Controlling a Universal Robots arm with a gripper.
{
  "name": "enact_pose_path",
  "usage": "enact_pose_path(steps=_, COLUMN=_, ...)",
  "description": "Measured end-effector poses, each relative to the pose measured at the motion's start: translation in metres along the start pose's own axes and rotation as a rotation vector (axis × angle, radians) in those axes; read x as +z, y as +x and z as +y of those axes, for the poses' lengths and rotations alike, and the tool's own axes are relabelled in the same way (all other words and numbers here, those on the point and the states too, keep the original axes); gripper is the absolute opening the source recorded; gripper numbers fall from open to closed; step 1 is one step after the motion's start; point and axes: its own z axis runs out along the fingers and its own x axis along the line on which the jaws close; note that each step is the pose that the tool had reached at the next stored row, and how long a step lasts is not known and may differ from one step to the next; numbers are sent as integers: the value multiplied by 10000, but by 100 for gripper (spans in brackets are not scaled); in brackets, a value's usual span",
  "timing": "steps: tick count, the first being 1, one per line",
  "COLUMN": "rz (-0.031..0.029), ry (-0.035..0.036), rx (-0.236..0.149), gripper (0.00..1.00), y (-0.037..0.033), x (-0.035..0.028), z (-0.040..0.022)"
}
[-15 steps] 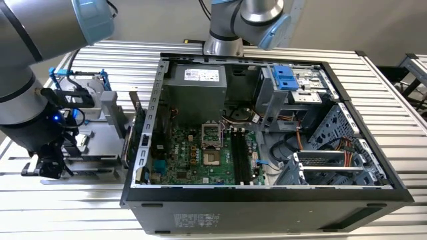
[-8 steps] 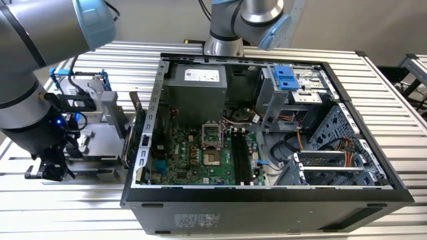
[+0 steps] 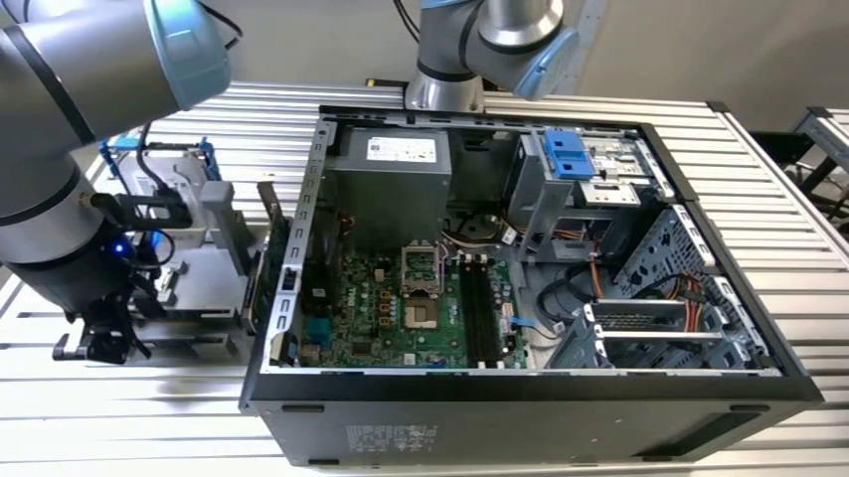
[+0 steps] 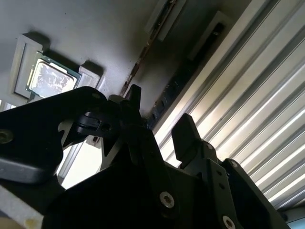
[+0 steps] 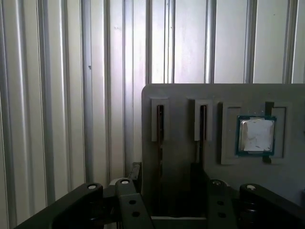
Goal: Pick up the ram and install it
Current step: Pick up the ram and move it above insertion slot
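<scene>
Ram [image 5: 160, 123] sits edge-on in the grey holder [image 5: 181, 95] just ahead of the gripper [image 5: 167, 174], long axis pointing away; jaws parted, empty; holder at nine o'clock of the case [image 3: 531, 417].

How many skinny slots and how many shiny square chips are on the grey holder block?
Skinny slots: 2
Shiny square chip: 1
Total on the grey holder block: 3
</scene>
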Motion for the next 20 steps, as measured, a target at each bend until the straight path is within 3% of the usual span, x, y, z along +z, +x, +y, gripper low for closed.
enact_pose_path(steps=9, rz=1, ry=1, rx=2, gripper=100, y=21, x=99, z=11)
enact_pose_path(steps=20, rz=-2, ry=2, rx=2, gripper=100, y=51, x=119, z=11)
